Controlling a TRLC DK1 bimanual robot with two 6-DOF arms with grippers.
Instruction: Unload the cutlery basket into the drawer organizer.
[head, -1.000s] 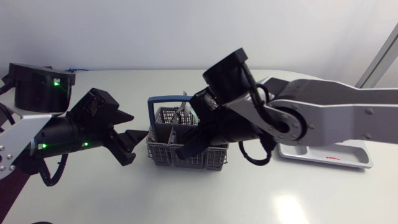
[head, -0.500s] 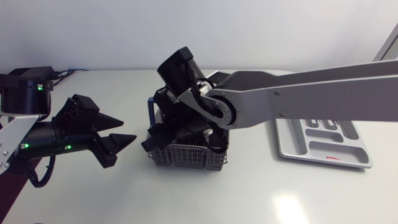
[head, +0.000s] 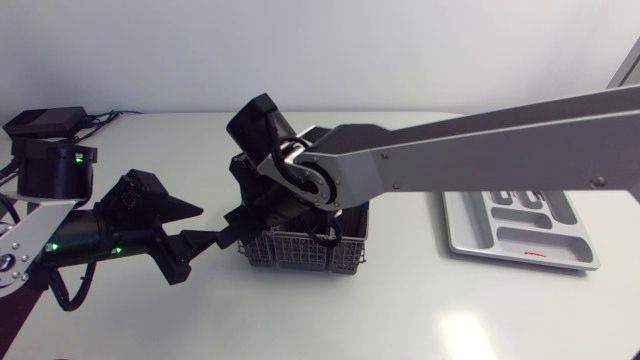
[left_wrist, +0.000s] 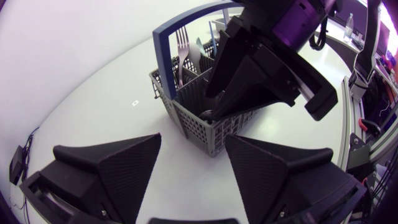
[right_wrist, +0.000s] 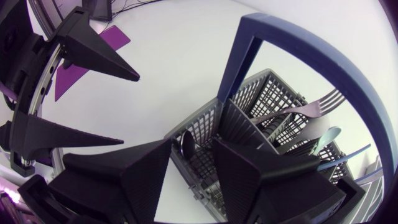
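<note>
— While my right arm (head: 480, 150) stretches in from the right side and past the table's middle, my right gripper (head: 243, 228) sits down in the end compartment of the grey plastic mesh cutlery basket with the blue hoop handle (head: 300, 255), its fingers spread!

— Anything between them?

— A dark rounded utensil tip (right_wrist: 188, 144) stands up in the gap between the two wedges. I can't tell whether either finger touches it, but there is no pinch from both sides.

— And the other hand?

— My left gripper (left_wrist: 193, 140) hovers well above the white table (head: 420, 310), just beside the basket's end wall. Its fingers are wide apart with nothing in them, and the tips point straight at the basket and at my right gripper.

— Where's the cutlery?

— In the basket! A metal fork (left_wrist: 181, 50) stands tines up under the handle, and a pale teal-handled piece (right_wrist: 324, 138) leans in a farther compartment.

— The organizer?

— The light grey compartmented drawer organizer (head: 470, 235) lies flat at the table's right, well apart from the basket and partly hidden under my right arm.
</note>
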